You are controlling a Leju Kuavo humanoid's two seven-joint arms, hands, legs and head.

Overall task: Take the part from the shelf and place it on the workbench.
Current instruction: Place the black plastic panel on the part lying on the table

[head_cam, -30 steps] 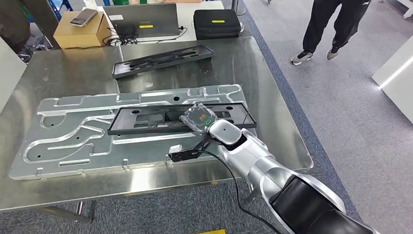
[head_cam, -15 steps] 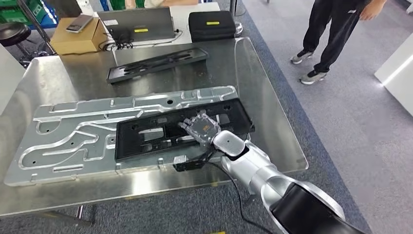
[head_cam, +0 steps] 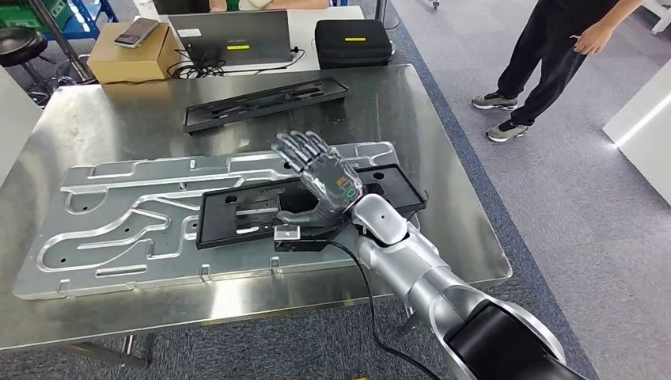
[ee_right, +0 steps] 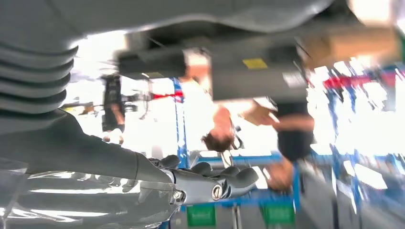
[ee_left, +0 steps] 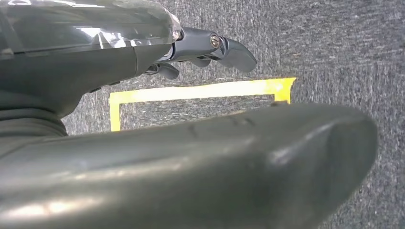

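Note:
A long black plastic part (head_cam: 237, 214) lies flat on the ribbed aluminium plate (head_cam: 119, 214) on the steel workbench (head_cam: 103, 119). My right hand (head_cam: 320, 178) hovers over the part's right half with its fingers (head_cam: 297, 146) spread and pointing away from me. Its thumb (head_cam: 297, 214) is low, close to the part, and nothing is in its grasp. The right wrist view, blurred, shows the same fingers (ee_right: 210, 183) stretched out. My left hand (ee_left: 210, 47) hangs over grey carpet with yellow floor tape, fingers extended and holding nothing.
A second black part (head_cam: 265, 100) lies at the bench's far side. Behind it are a laptop (head_cam: 229, 36), a black case (head_cam: 354, 39) and a cardboard box (head_cam: 130, 51). A person (head_cam: 554, 55) stands on the carpet to the right. A black cable (head_cam: 364, 301) trails from my wrist.
My right hand lay low on the part's right end; it has since let go, lifted and spread its fingers. The part now rests on the plate, slightly nearer.

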